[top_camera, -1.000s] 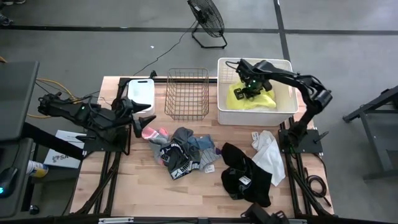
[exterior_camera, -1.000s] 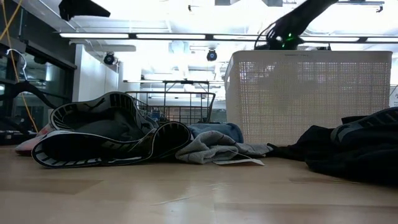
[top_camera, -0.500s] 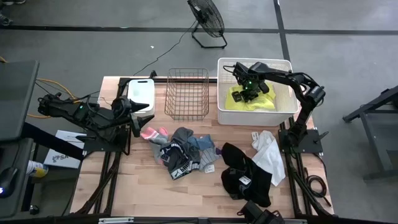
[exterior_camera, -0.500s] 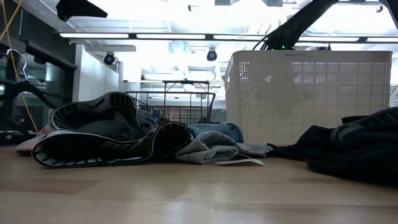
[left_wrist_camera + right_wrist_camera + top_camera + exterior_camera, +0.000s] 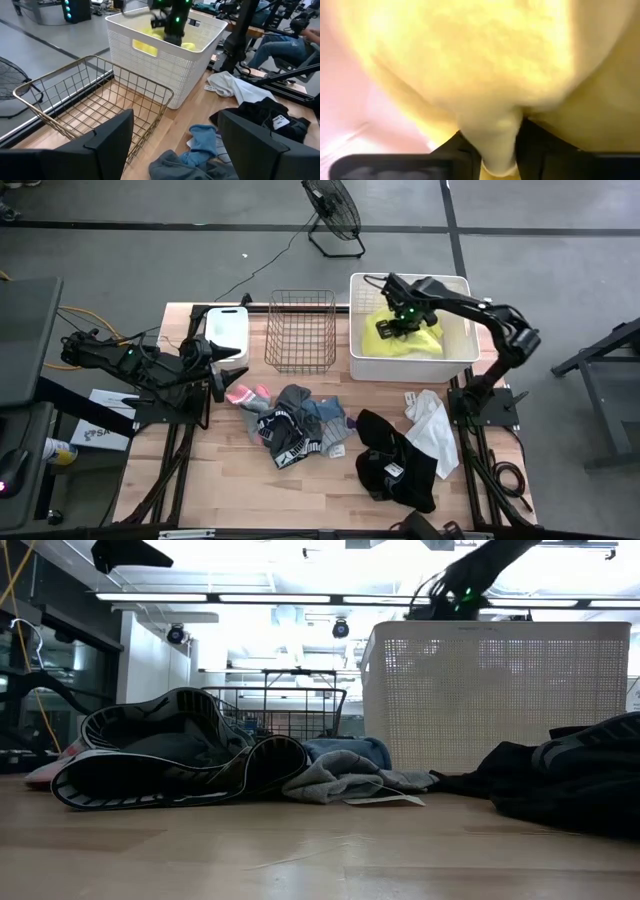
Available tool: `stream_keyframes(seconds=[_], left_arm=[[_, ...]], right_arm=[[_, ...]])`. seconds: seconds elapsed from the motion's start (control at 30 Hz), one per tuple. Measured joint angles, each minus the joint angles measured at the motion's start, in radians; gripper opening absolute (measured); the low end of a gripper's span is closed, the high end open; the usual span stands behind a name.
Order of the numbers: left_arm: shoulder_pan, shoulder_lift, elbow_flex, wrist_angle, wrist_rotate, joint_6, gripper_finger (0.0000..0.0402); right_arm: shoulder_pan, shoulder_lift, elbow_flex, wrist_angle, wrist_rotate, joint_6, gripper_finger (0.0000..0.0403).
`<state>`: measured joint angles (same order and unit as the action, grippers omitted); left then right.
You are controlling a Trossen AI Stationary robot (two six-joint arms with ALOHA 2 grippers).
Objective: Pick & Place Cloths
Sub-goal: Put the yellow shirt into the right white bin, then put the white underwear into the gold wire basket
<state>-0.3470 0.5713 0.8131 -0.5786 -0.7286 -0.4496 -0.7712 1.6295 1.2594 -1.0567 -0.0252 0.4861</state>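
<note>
While the right gripper (image 5: 398,321) pinches a fold of the soft, light neon-yellow cloth (image 5: 408,339) inside the white tub (image 5: 455,355), the left gripper (image 5: 228,373), fingers apart, waits beside the floppy, bunch-grabbable cloths (image 5: 300,425) on the table.

Two robot arms, one busy and one resting.
The right gripper (image 5: 400,323) reaches in at about 1 o'clock, its fingers (image 5: 465,145) pinching yellow cloth (image 5: 470,65). The left gripper (image 5: 232,375) waits at 9 o'clock, fingers (image 5: 105,145) spread wide.
</note>
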Motion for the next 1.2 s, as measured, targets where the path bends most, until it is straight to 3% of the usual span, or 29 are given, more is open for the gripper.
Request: stream_keyframes(seconds=[0.53, 0.8, 0.97, 1.2], left_arm=[[0.000, 0.000, 0.000, 0.001, 0.021, 0.004, 0.0284], [0.000, 0.000, 0.000, 0.001, 0.058, 0.004, 0.0284], [0.000, 0.000, 0.000, 0.000, 0.061, 0.005, 0.0284], [0.000, 0.000, -0.018, 0.009, 0.098, 0.000, 0.0284]], right_arm=[[0.000, -0.285, 0.002, -0.001, -0.035, 0.020, 0.0197], [0.012, -0.419, 0.003, -0.028, -0.084, 0.088, 0.0207], [0.089, -0.500, 0.004, -0.102, -0.089, 0.126, 0.0206], [0.284, -0.574, 0.004, -0.211, -0.047, 0.343, 0.0206]])
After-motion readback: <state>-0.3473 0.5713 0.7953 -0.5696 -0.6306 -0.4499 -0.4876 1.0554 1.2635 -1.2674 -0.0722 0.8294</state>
